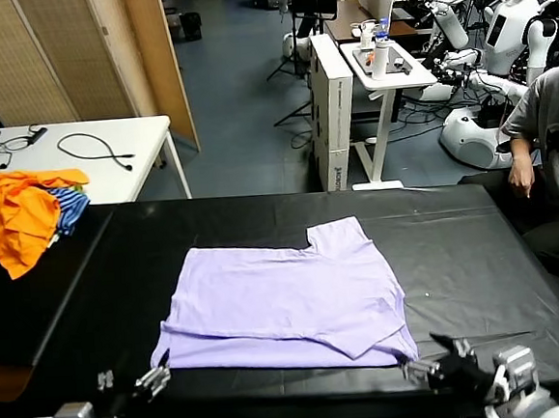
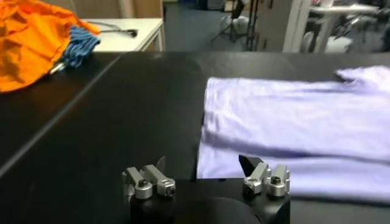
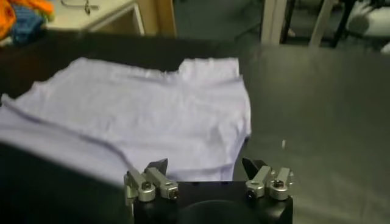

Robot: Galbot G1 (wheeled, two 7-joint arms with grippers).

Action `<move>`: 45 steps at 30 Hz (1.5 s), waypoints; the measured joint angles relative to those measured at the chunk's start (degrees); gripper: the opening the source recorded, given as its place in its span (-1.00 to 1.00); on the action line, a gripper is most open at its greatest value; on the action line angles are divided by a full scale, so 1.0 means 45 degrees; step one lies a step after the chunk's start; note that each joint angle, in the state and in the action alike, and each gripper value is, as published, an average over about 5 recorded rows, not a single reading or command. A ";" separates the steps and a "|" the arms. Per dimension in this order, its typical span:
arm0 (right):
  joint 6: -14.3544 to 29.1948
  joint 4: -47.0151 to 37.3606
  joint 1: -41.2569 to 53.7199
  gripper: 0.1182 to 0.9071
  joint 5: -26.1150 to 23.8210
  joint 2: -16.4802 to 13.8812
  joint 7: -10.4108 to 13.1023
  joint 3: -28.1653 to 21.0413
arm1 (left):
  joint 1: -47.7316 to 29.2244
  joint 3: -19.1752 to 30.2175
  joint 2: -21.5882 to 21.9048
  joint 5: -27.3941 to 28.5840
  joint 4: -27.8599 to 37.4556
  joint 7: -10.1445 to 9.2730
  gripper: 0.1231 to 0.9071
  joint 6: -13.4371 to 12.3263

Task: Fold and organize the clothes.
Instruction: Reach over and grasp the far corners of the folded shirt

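Observation:
The pale lavender T-shirt (image 1: pixel 287 300) lies partly folded on the black table (image 1: pixel 457 253), plain side up, one sleeve sticking out at its far edge. My left gripper (image 1: pixel 159 368) is open and empty at the near left corner of the shirt, just off the cloth. In the left wrist view the gripper (image 2: pixel 206 163) faces the shirt (image 2: pixel 292 122). My right gripper (image 1: pixel 436 356) is open and empty at the shirt's near right corner. In the right wrist view the gripper (image 3: pixel 206 165) hovers over the shirt's near edge (image 3: pixel 152 115).
A pile of orange garments (image 1: pixel 19 215) with a blue-and-white striped garment (image 1: pixel 69 208) lies at the table's far left. A white table (image 1: pixel 81 152) with cables stands behind. A person (image 1: pixel 545 140) sits at the far right.

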 joint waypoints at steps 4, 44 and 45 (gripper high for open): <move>0.0000 -0.1719 0.2177 1.00 0.0581 -0.0574 -0.0234 -0.1025 | -0.1885 0.0359 0.0650 -0.2330 0.0694 -0.0314 1.00 0.0799; -0.0001 -1.0042 1.2112 1.00 -0.0664 0.1600 -0.0394 -0.8827 | -1.2114 0.5444 0.2418 -0.2808 1.0877 0.2434 1.00 0.1510; -0.0001 -1.0091 1.2140 1.00 -0.0688 0.1628 -0.0394 -0.8866 | -1.2193 0.5504 0.2383 -0.2759 1.0995 0.2433 1.00 0.1510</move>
